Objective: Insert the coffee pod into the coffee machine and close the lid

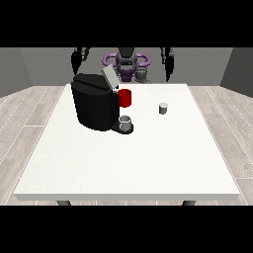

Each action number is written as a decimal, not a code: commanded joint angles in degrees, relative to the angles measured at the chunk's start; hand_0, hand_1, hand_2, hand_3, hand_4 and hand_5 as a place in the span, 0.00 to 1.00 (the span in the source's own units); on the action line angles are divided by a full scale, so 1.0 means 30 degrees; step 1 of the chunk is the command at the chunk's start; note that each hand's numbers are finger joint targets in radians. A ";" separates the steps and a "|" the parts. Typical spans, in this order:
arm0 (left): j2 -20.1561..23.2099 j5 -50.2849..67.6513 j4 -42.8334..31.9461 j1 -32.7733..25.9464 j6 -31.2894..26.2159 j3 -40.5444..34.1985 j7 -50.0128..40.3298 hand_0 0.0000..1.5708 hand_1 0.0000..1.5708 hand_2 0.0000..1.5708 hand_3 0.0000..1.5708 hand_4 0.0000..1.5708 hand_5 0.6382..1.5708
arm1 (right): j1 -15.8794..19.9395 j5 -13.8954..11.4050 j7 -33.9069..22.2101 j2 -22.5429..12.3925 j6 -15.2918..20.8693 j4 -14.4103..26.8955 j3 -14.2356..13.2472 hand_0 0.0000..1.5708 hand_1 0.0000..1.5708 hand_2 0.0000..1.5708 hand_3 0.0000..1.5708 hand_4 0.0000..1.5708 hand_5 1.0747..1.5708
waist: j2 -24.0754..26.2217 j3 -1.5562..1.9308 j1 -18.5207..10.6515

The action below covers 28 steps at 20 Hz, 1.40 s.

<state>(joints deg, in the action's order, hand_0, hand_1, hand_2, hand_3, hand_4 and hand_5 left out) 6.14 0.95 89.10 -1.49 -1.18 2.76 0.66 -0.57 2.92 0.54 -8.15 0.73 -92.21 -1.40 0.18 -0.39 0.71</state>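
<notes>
Coffee pod (163, 108) on table, well below the hand at the view's right (168, 64).

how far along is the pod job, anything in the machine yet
Nothing looks done. The small grey coffee pod stands alone on the white table, the black coffee machine has its grey lid up. Both hands, view's left and right, hang raised, holding nothing. Pickup, insertion and closing remain.

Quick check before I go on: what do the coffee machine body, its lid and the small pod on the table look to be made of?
Coffee machine: looks like black plastic, smooth, with a faint sheen along its top edge. Its raised lid: light grey, possibly brushed metal or grey plastic; can't tell which. Coffee pod: pale grey with a whitish top, perhaps plastic or foil; too small to be sure.
</notes>
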 commanded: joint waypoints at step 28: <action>0.7530 -0.6831 -0.8492 0.8150 -0.4090 -0.1349 0.1957 0.00 0.00 0.00 0.00 0.00 1.00 | 0.3694 -0.4689 -0.0393 0.2302 0.3672 0.1991 0.1723 0.00 0.00 0.00 0.00 0.00 1.00 | -0.4108 0.0128 0.2270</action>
<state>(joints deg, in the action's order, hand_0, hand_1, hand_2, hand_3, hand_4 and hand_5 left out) 28.25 -16.51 67.32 21.00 -13.11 -2.28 5.93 8.41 -10.29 -0.15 -1.89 10.56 -88.53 4.32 -10.76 -0.02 8.48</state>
